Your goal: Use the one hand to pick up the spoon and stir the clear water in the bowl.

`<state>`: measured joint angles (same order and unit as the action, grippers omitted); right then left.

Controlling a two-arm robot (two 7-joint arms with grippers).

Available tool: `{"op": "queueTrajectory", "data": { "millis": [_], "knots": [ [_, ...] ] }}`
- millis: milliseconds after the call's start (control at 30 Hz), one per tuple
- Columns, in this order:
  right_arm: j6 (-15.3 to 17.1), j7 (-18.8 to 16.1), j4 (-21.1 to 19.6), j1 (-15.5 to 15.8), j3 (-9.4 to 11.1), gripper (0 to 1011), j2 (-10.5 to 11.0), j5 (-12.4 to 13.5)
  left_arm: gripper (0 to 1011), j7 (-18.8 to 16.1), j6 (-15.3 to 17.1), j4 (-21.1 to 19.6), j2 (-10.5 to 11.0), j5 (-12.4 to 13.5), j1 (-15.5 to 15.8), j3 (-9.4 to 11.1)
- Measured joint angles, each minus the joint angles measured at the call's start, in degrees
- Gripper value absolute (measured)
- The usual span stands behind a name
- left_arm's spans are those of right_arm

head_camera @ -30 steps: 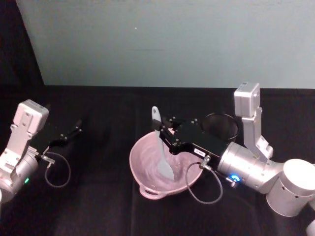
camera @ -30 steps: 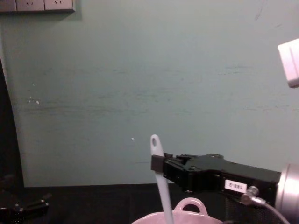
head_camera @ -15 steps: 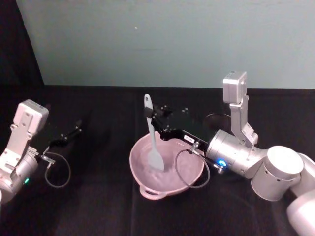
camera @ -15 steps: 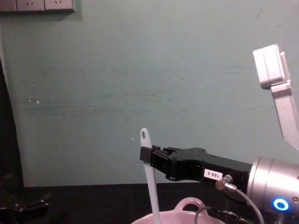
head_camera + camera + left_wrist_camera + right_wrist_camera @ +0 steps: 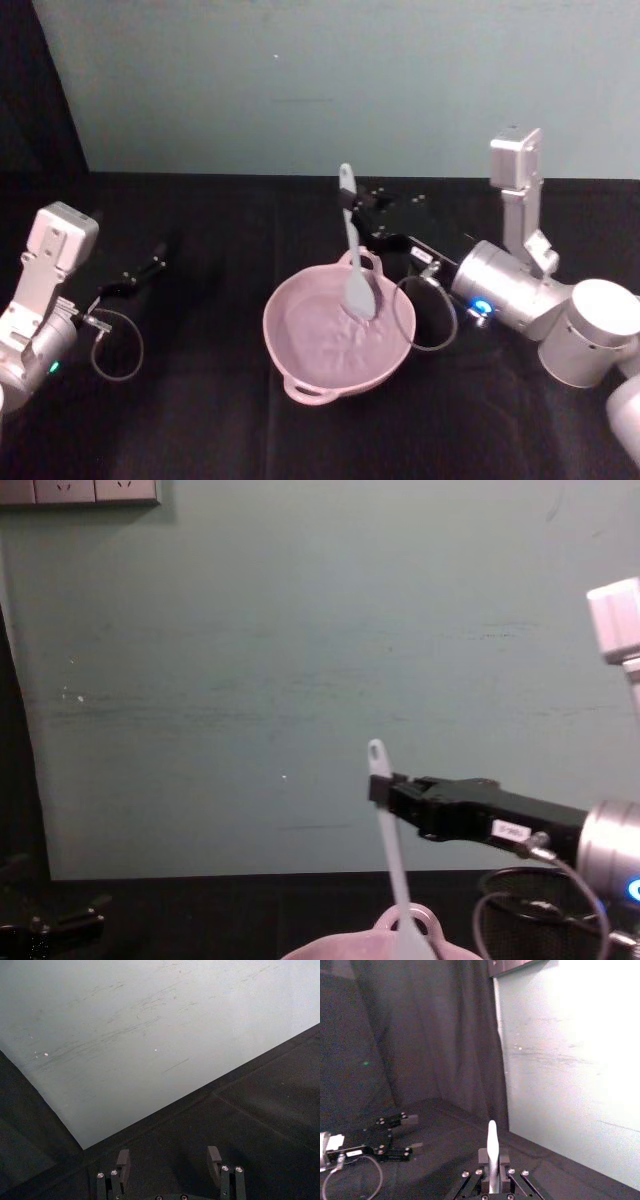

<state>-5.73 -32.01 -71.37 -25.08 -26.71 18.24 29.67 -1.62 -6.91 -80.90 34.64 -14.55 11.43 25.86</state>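
One left gripper (image 5: 152, 267) lies parked at the left of the black desk (image 5: 200, 430), on a silver arm that bends in from the lower left. In the left wrist view its fingers (image 5: 122, 1162) stand apart with nothing between them.

One pale pink bowl (image 5: 275, 335) sits at the middle of the desk, with rippled water inside.

One white spoon (image 5: 349, 240) stands nearly upright. Its paddle head dips into the bowl's far right part, just by the loop handle on the far rim, and its holed end points up.

One right gripper (image 5: 375, 238) reaches in level from the right and is clamped on the spoon's handle below the hole. Its silver arm, with a blue-lit ring, stretches back to the right edge.

One black mesh cup (image 5: 560, 910) stands behind the arm in the chest view.

Half a second earlier the spoon stood at the bowl's left middle; it is now further right and towards the far rim, and the arm has swung right with it.
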Motion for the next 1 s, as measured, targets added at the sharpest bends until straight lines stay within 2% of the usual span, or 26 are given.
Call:
{"op": "queueTrajectory", "data": {
  "millis": [267,533,700,1000],
  "knots": [
    [0.4,0.5,-3.9,2.6,1.4,121,1.9,0.0,1005,0.0,0.0,0.0,0.0,0.0,0.0,0.0],
    [1.7,-0.3,-7.0,4.6,0.4,121,2.6,0.0,1005,0.0,0.0,0.0,0.0,0.0,0.0,0.0],
    [2.3,-1.7,-6.5,4.2,-1.8,121,1.4,-0.1,1005,0.0,0.0,0.0,0.0,0.0,0.0,0.0],
    [1.9,-3.1,-3.0,1.3,-3.9,121,-1.5,-0.2,1005,0.0,0.0,0.0,0.0,0.0,0.0,0.0]
  ]
}}
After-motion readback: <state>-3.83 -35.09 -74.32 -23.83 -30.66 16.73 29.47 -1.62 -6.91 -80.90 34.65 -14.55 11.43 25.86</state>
